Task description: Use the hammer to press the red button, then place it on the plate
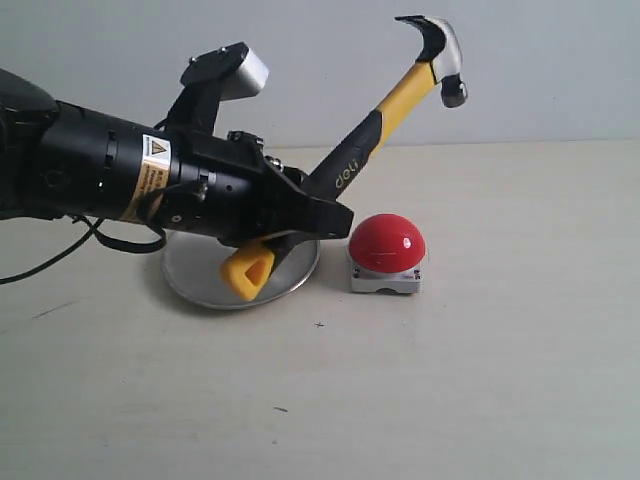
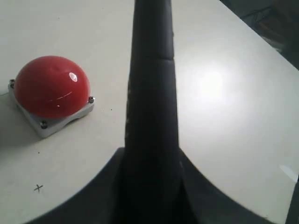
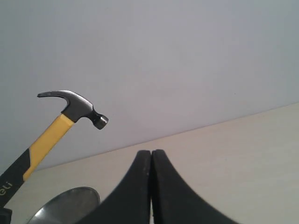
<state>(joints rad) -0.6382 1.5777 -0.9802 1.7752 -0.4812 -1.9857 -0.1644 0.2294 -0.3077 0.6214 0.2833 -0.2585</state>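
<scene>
The table (image 1: pixel 520 350) has a beige, matte top. A plain pale grey wall (image 1: pixel 300 60) stands behind the table. A small dark cross mark (image 1: pixel 319 324) and a dark speck (image 1: pixel 281 409) lie on the table.

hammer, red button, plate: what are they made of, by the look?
hammer: head likely steel, bright glint; handle probably rubber-coated, matte black and yellow.
red button: glossy plastic dome, sharp highlights; grey base unclear.
plate: brushed metal, apparently, dull silver sheen.
</scene>
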